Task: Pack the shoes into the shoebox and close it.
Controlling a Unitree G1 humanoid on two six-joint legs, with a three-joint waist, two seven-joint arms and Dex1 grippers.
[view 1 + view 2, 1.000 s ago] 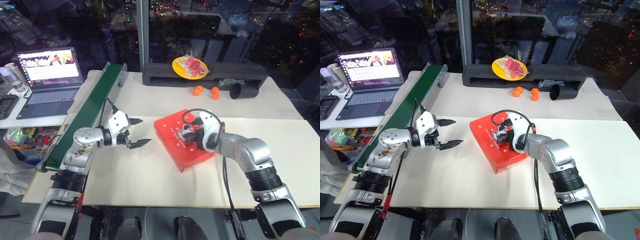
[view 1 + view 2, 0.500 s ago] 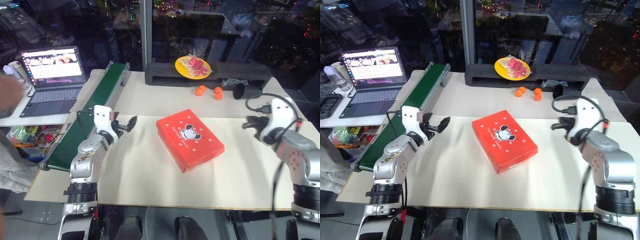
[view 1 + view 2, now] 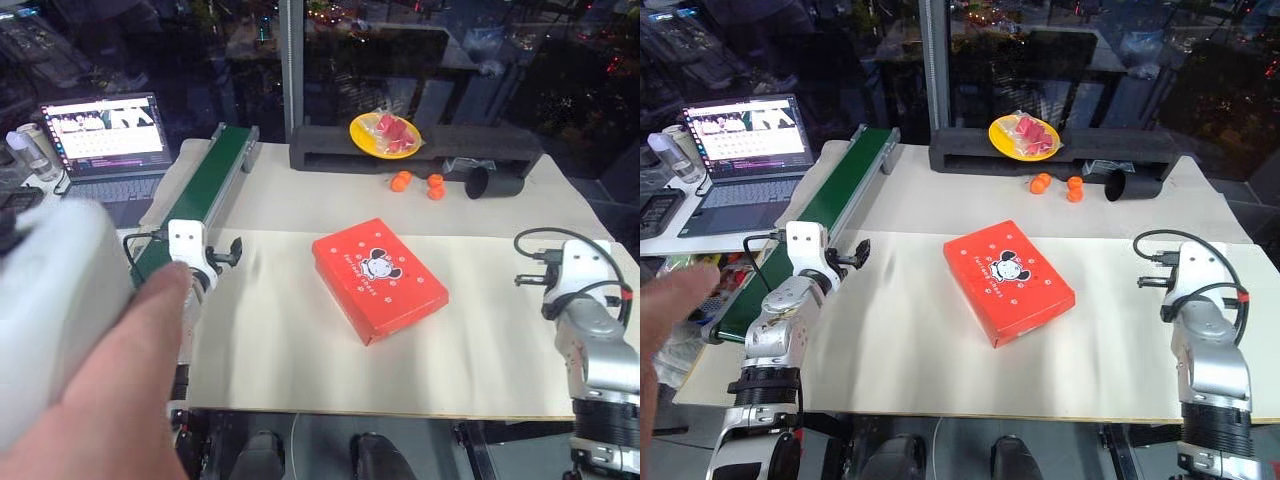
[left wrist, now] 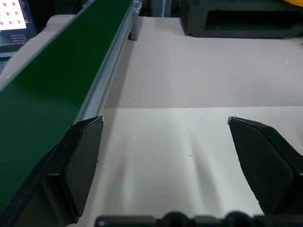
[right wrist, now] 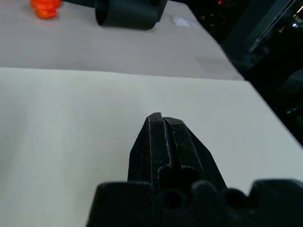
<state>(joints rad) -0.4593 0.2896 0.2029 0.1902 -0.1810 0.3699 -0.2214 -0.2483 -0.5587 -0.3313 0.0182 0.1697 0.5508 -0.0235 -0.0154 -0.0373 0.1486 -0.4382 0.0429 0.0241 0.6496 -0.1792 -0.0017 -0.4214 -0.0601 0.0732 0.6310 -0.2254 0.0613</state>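
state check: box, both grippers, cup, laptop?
shoebox: lid closed, flat on the table, untouched
left gripper: fingers wide open, empty
right gripper: fingers shut, empty
black cup: lying on its side
laptop: open, screen on

arms: silver-grey metal segments with white wrist housings; black ribbed collars
cables: black loops at each wrist; possibly a red tag on the right one
left tool (image 4: 165, 124): black wedge-shaped fingers
right tool (image 5: 163, 118): black, ridged fingers

table (image 3: 940, 370) — shoebox (image 3: 1008, 280) shut, centre | conveyor (image 3: 830, 205) | 2 orange two-lobed items | black cup (image 3: 1133, 184)
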